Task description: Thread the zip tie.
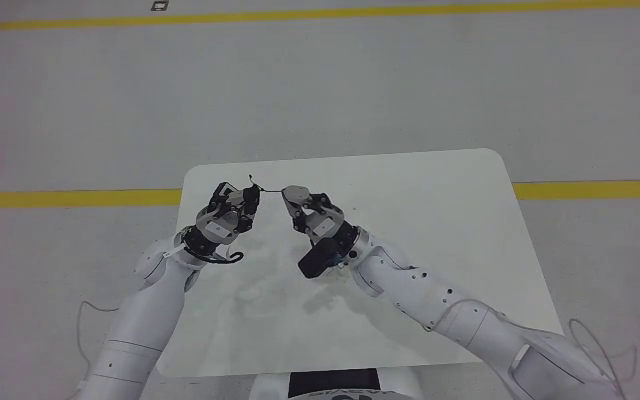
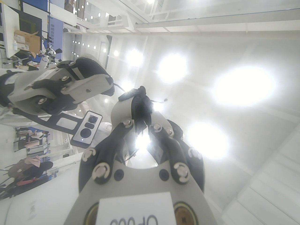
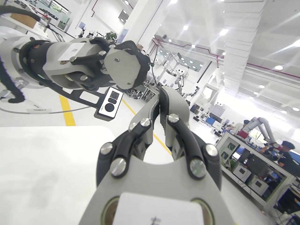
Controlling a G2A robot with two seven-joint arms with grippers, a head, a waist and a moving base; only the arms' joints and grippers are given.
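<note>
The zip tie [image 1: 262,188] hangs in the air above the far left part of the desk [image 1: 440,200], stretched as a thin black strand between the two claws.

The left claw [image 1: 248,198] is closed on the left end of the zip tie, and a short free end sticks out past its fingertips. The right claw [image 1: 290,197] sits just to the right with its fingers pressed together. The strand runs into its tips, so it appears to pinch the other end. The two claws are near each other but do not touch.

Step in hand, as judged: pull the tail on through the head slot with the right claw.

- Hold the head end steady with one claw and move only the other.
- Keep the tail in line with the slot axis while pulling. The head is at the left claw.
- Grip the tail firmly, because a loose grip will slide along it.
- Pull slowly. If the strand catches, ease off and realign.
</note>
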